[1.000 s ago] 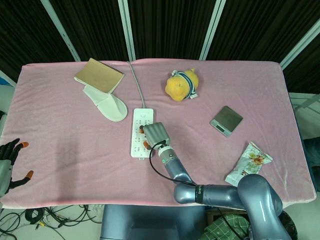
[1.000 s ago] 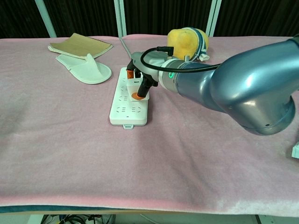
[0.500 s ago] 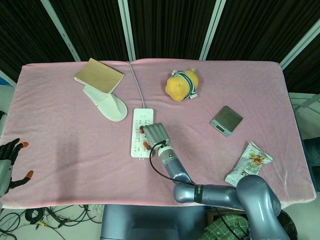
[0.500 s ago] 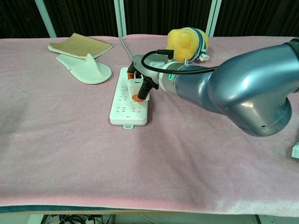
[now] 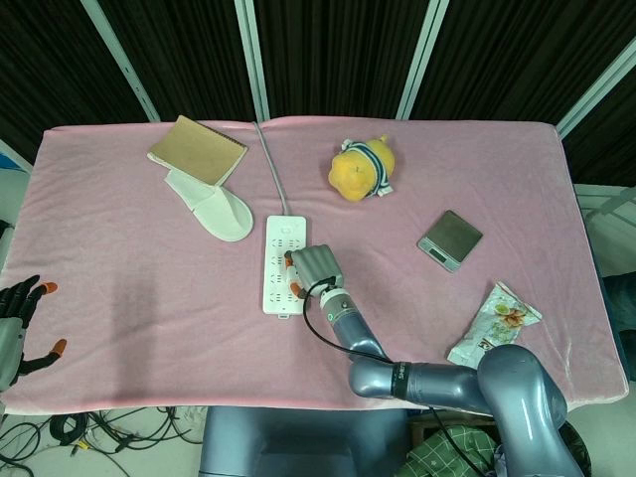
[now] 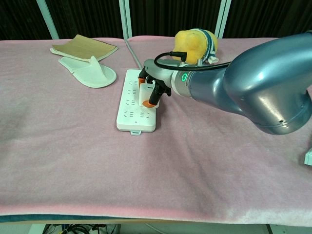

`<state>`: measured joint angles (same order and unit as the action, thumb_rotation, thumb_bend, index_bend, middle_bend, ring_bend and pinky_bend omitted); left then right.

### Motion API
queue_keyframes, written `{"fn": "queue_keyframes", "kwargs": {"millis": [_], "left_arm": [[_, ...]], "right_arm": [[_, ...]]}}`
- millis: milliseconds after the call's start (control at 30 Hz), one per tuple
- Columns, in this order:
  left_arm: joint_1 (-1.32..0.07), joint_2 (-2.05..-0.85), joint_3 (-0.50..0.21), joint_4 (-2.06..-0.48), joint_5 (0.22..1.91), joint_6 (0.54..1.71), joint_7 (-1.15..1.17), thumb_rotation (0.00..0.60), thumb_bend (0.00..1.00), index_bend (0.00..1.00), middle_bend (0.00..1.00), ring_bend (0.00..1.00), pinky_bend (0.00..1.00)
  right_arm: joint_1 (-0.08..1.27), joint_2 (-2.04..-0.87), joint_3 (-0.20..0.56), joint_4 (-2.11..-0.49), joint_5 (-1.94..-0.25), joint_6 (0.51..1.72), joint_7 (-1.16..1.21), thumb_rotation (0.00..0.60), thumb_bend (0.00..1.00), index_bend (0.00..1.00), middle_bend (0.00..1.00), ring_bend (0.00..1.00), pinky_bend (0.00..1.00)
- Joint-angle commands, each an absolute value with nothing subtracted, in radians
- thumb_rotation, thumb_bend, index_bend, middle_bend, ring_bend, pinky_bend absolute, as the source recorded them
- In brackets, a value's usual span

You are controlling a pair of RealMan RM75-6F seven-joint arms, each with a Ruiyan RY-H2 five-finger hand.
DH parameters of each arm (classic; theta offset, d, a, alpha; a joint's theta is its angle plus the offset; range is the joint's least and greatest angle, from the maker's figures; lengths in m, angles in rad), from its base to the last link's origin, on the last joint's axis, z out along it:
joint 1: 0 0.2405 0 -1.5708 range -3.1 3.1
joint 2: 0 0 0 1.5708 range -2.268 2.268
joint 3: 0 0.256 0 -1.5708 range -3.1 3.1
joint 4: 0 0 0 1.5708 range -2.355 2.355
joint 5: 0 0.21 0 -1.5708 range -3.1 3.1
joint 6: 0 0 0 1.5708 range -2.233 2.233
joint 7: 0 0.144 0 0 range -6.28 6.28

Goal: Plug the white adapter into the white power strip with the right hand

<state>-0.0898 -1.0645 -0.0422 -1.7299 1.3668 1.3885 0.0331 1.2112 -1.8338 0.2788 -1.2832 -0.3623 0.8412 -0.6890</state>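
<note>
Right hand (image 6: 155, 87): reaches in from the right on a grey arm (image 6: 253, 87) that lies low over the pink table cloth (image 6: 73, 146). Its fingers are curled down around the white adapter (image 6: 146, 94), holding it; orange fingertips (image 6: 145, 103) show at the adapter's lower edge. In the head view the hand (image 5: 315, 266) sits over the right edge of the strip.

White adapter: held in the right hand, directly on top of the white power strip (image 6: 132, 104), at the strip's right side about midway along it. Whether its pins are seated in a socket cannot be told.

White power strip: flat on the cloth, long axis running away from the robot, grey cable (image 5: 270, 169) leading off to the far table edge.

Left hand (image 5: 20, 323): at the near left corner, over the table edge, fingers spread apart, holding nothing.

Other items: brown notebook (image 5: 198, 150) and white slipper (image 5: 212, 206), touching, at far left; yellow plush toy (image 5: 361, 169) beyond the strip; small grey digital scale (image 5: 449, 239) at right; snack packet (image 5: 493, 322) near the right front edge.
</note>
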Motion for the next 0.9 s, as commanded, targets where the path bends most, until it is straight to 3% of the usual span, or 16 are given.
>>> {"fn": "queue_keyframes", "kwargs": {"millis": [33, 267, 367, 633, 900], "left_arm": [[-0.09, -1.065, -0.042, -1.73, 1.367, 1.389, 0.033, 0.6, 0.28, 0.13, 0.02, 0.0, 0.0], [-0.089, -1.064, -0.042, -1.73, 1.368, 1.389, 0.032, 0.6, 0.28, 0.13, 0.02, 0.0, 0.0], [-0.09, -1.064, -0.041, -1.73, 1.369, 1.389, 0.031, 0.6, 0.28, 0.13, 0.02, 0.0, 0.0], [-0.09, -1.063, -0.04, -1.729, 1.371, 1.387, 0.03, 0.6, 0.28, 0.13, 0.02, 0.0, 0.0], [-0.09, -1.064, -0.041, -1.729, 1.37, 1.389, 0.034, 0.6, 0.28, 0.13, 0.02, 0.0, 0.0]], "right_arm": [[1.214, -1.836, 0.275, -1.281, -0.362, 0.839, -0.693, 0.6, 0.34, 1.0, 0.91, 0.83, 0.54], [1.227, -1.85, 0.263, -1.27, -0.378, 0.841, -0.708, 0.6, 0.34, 1.0, 0.91, 0.83, 0.54], [1.23, -1.85, 0.263, -1.273, -0.375, 0.837, -0.712, 0.6, 0.34, 0.99, 0.86, 0.81, 0.54], [1.247, -1.821, 0.261, -1.309, -0.271, 0.81, -0.744, 0.6, 0.26, 0.59, 0.45, 0.52, 0.35], [1.26, -1.806, 0.26, -1.332, -0.213, 0.836, -0.762, 0.6, 0.23, 0.44, 0.26, 0.39, 0.28]]}}
